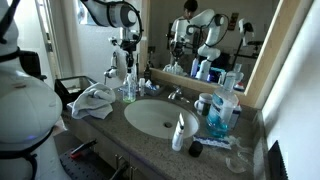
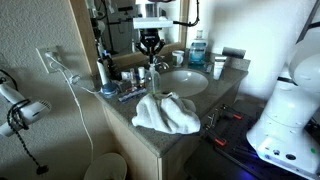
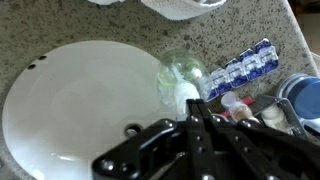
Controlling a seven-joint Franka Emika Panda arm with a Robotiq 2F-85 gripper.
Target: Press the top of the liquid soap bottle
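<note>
The liquid soap bottle is small and clear, with pale green liquid and a white pump top. It stands on the granite counter beside the sink and behind the towel, and it shows in both exterior views. In the wrist view it is seen from above, its white pump just ahead of the fingertips. My gripper is shut and empty, with the fingers pressed together. It hangs straight above the pump top in both exterior views. I cannot tell whether it touches the pump.
A crumpled white towel lies at the counter's front edge. The white sink basin and faucet are beside the bottle. A tall all-white bottle, a large bottle of blue liquid and a blue-white packet stand nearby.
</note>
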